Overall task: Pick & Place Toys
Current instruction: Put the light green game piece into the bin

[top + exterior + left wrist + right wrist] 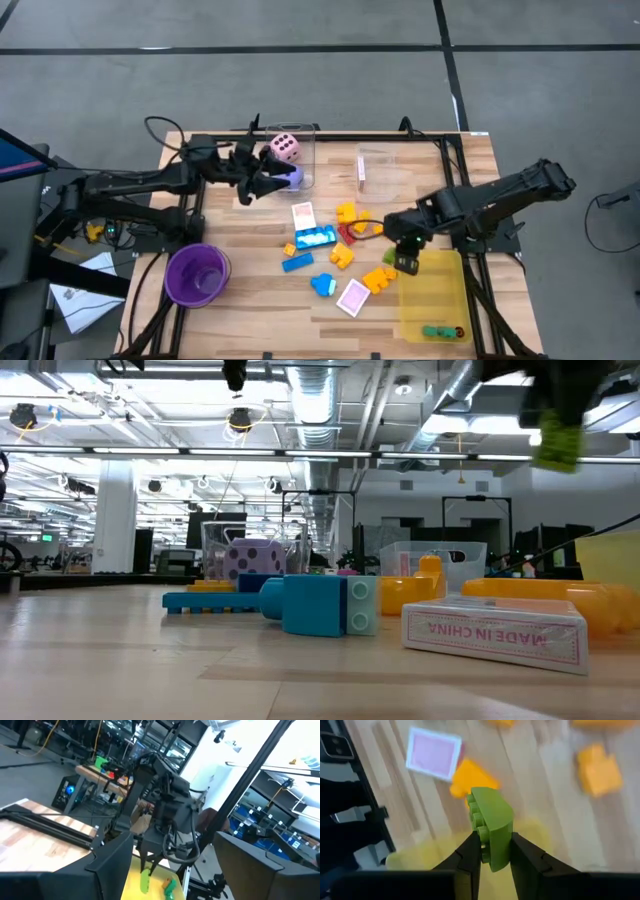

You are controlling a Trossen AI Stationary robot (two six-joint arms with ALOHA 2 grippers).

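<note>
Toys [335, 245] are scattered over the middle of a pale wooden plank table [250, 290], its grain running lengthwise and its edge framed by black rails. They are small, glossy plastic pieces: yellow and orange studded blocks, blue blocks, and flat pink-white cards. A pink dotted die [285, 148] lies inside a clear box [305, 135] at the far edge, and a second clear box [385, 170] stands beside it. A purple cup [197, 273], round and translucent, stands near the left front corner. A yellow tray [435, 290], translucent and rectangular, lies at the right front, with a few small pieces at its near end.

A green block [491, 827], studded on one side, is pinched between the fingers of the right gripper [495, 851], which is held just over the tray's far left corner. The left gripper [262, 180] is held over the first clear box with its fingers spread, a purple die [290, 177] lying close by.

A grey floor crossed by dark lines surrounds the table. Beyond it, an open workshop is seen, with ceiling ducts, strip lights and metal frames.
</note>
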